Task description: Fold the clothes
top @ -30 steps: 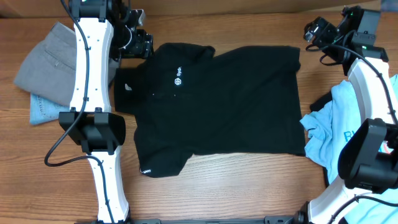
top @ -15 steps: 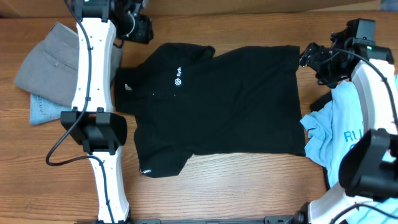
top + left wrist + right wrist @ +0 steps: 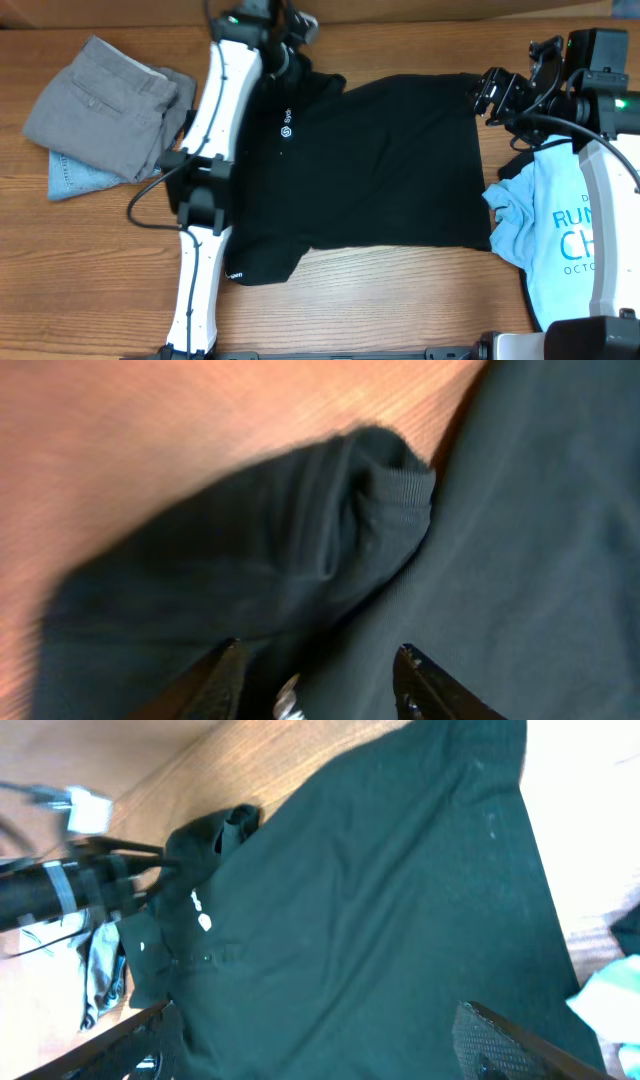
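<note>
My worry is the left gripper [image 3: 320, 655]: its fingers stand half apart over the shirt's [image 3: 390, 170] bunched sleeve [image 3: 300, 530]. I cannot tell whether they pinch it, so a lift could catch one thin layer or slip off and drag the shirt askew. Meanwhile the right gripper [image 3: 315, 1010], wide and empty, hovers at the hem corner [image 3: 472, 85]. The shirt lies spread flat in the middle of the table [image 3: 400, 320], a soft matte black knit, ribbed at the sleeve edge, limp and quick to wrinkle.
</note>
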### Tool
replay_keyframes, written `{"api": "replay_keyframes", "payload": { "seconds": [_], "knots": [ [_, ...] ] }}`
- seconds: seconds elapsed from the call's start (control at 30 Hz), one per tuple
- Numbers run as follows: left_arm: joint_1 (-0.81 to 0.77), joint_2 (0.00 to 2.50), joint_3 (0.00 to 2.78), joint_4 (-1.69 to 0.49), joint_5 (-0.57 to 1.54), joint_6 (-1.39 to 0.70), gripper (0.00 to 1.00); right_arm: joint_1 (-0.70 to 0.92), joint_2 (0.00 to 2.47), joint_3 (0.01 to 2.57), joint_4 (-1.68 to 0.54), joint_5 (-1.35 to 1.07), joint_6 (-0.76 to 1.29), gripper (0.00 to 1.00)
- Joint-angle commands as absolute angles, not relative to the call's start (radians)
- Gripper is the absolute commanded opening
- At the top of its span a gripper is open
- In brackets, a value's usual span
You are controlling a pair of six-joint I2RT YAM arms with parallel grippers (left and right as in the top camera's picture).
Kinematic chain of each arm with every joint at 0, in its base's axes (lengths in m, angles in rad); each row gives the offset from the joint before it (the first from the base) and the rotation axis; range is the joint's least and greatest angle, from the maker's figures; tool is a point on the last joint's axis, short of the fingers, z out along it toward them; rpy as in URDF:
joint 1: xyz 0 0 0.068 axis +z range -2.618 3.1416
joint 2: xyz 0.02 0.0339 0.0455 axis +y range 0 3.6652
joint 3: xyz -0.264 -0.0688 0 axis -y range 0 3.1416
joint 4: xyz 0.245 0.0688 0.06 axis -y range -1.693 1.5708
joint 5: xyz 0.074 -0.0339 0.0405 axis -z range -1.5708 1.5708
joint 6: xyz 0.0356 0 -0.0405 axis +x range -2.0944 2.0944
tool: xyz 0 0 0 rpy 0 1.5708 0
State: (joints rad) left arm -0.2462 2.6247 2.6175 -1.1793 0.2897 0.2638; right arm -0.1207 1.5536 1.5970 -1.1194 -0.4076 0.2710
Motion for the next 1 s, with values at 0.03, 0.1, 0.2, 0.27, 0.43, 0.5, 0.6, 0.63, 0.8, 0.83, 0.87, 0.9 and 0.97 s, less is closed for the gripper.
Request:
{"api": "replay_keyframes", "payload": {
  "seconds": [0.03,0.1,0.2,0.27,0.43,0.5,0.6,0.63,0.8,0.83,0.87,0.9,0.97],
  "knots": [
    [-0.272,2.688,2.616,-1.146,0.302,0.285,0.36,-0.119,1.541,1.61,-1.147,-0.414,0.262,0.89],
    [-0.276,2.706,2.616,-1.116,0.304,0.282,0.35,-0.119,1.541,1.61,-1.161,-0.413,0.262,0.89],
    [-0.276,2.711,2.616,-1.075,0.303,0.261,0.36,-0.119,1.541,1.61,-1.175,-0.413,0.262,0.89],
    [-0.276,2.711,2.616,-1.06,0.303,0.262,0.38,-0.119,1.541,1.61,-1.18,-0.413,0.262,0.89],
    [-0.276,2.716,2.604,-1.053,0.289,0.262,0.42,-0.119,1.541,1.61,-1.18,-0.413,0.262,0.89],
    [-0.276,2.726,2.604,-1.043,0.268,0.262,0.43,-0.119,1.541,1.61,-1.18,-0.413,0.262,0.89],
    [-0.276,2.737,2.604,-1.032,0.256,0.262,0.4,-0.119,1.541,1.61,-1.181,-0.413,0.262,0.89],
    [-0.276,2.738,2.604,-1.031,0.254,0.262,0.33,-0.119,1.541,1.61,-1.181,-0.413,0.262,0.89],
    [-0.27,2.738,2.604,-1.015,0.183,0.22,0.04,-0.119,1.541,1.61,-1.181,-0.413,0.262,0.89],
    [-0.267,2.738,2.604,-1.012,0.176,0.22,0.04,-0.119,1.541,1.61,-1.181,-0.413,0.262,0.89],
    [-0.262,2.738,2.604,-1.011,0.174,0.22,0.04,-0.119,1.541,1.61,-1.181,-0.413,0.262,0.89],
    [-0.256,2.738,2.606,-1.011,0.173,0.216,0.04,-0.119,1.541,1.61,-1.182,-0.414,0.262,0.88],
    [-0.239,2.737,2.608,-1.011,0.176,0.191,0.04,-0.119,1.541,1.61,-1.182,-0.413,0.262,0.88]
  ]
}}
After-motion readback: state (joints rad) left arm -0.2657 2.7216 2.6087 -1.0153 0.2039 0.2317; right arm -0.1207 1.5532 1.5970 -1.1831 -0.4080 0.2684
